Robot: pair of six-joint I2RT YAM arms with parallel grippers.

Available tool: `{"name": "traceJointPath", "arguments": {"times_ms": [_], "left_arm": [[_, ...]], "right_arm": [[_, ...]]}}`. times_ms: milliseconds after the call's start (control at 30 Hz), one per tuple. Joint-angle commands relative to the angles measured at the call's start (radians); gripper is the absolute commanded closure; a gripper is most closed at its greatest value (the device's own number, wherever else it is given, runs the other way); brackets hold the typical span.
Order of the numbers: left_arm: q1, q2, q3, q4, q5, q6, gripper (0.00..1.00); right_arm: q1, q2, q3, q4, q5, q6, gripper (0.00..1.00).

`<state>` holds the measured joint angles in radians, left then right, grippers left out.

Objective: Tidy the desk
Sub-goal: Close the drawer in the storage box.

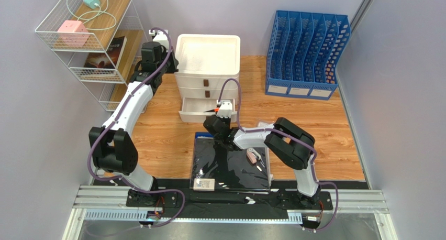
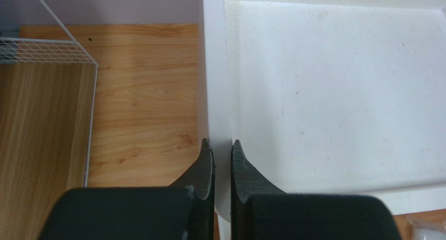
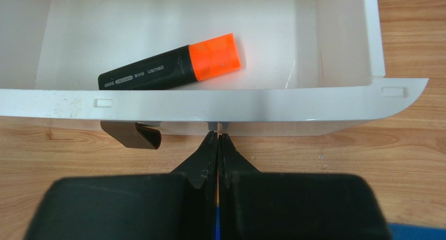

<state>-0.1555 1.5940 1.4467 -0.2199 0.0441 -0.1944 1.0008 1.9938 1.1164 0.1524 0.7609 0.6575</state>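
The right gripper (image 3: 217,138) is hanging low over the desk (image 3: 68,156) with its fingers pressed together and holding nothing. Its tips are just meeting the front panel of the open bottom drawer (image 3: 272,99). That panel is running crosswise to the fingers, dead ahead, so a straight push away from the arm looks like the closing move. An orange-capped highlighter (image 3: 170,68) is lying inside. The left gripper (image 2: 222,145) is narrowed astride the left wall of the drawer unit (image 2: 335,93), seemingly pinching it, though the contact is hard to see.
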Motion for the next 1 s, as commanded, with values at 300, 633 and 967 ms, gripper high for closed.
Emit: {"name": "traceJointPath", "arguments": {"times_ms": [300,633,967], "left_arm": [[-0.019,-0.003,-0.032,-0.001,0.033,0.075,1.00],[-0.019,-0.025,-0.083,0.008,0.053,0.081,1.00],[-0.018,-0.104,-0.173,0.013,0.095,0.085,1.00]], "right_arm": [[-0.054,0.071,0.102,0.263,0.071,-0.045,1.00],[-0.087,0.094,0.246,0.167,0.040,-0.053,1.00],[-0.123,0.106,0.304,0.121,0.011,-0.049,1.00]]}}
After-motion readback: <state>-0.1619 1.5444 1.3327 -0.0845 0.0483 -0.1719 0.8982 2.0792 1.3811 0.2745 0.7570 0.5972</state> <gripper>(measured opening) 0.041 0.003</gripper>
